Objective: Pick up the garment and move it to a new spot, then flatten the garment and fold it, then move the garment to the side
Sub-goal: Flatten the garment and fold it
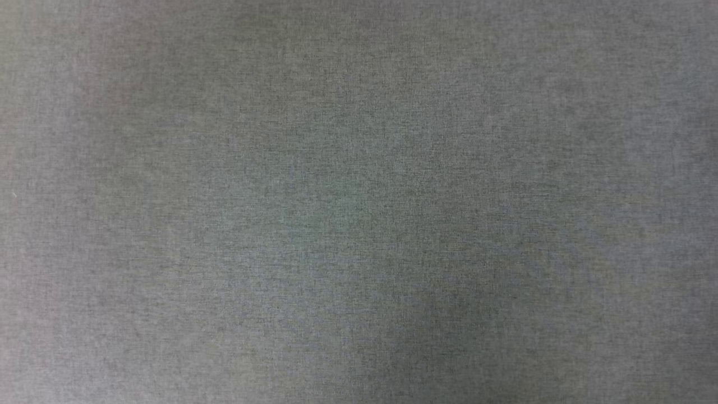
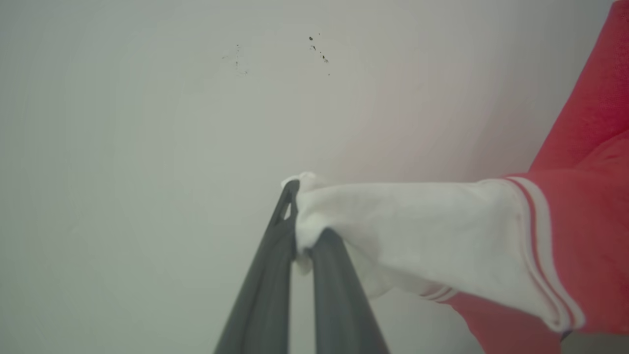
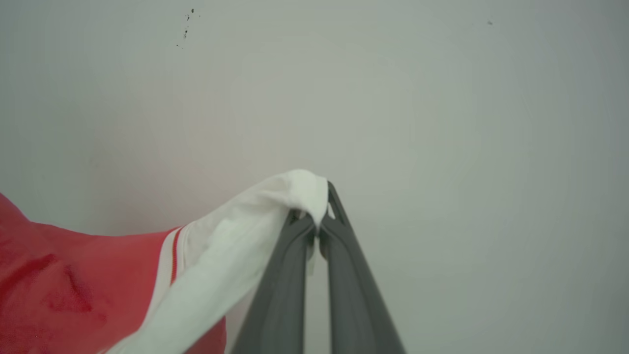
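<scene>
The garment (image 2: 585, 236) is a red jersey with white sleeves and red-and-white striped trim. In the left wrist view my left gripper (image 2: 300, 216) is shut on the end of one white sleeve (image 2: 417, 231), and the red body hangs off to the right. In the right wrist view my right gripper (image 3: 317, 216) is shut on the other white sleeve (image 3: 231, 255). There the garment (image 3: 73, 290) drops away to the lower left. Both sleeves are bunched over the fingertips. The chest print is hidden.
A plain pale surface (image 2: 147, 147) with a few small dark specks (image 2: 319, 51) lies behind both grippers. The same specks (image 3: 186, 24) appear in the right wrist view. The head view holds a flat grey woven surface (image 1: 359, 202).
</scene>
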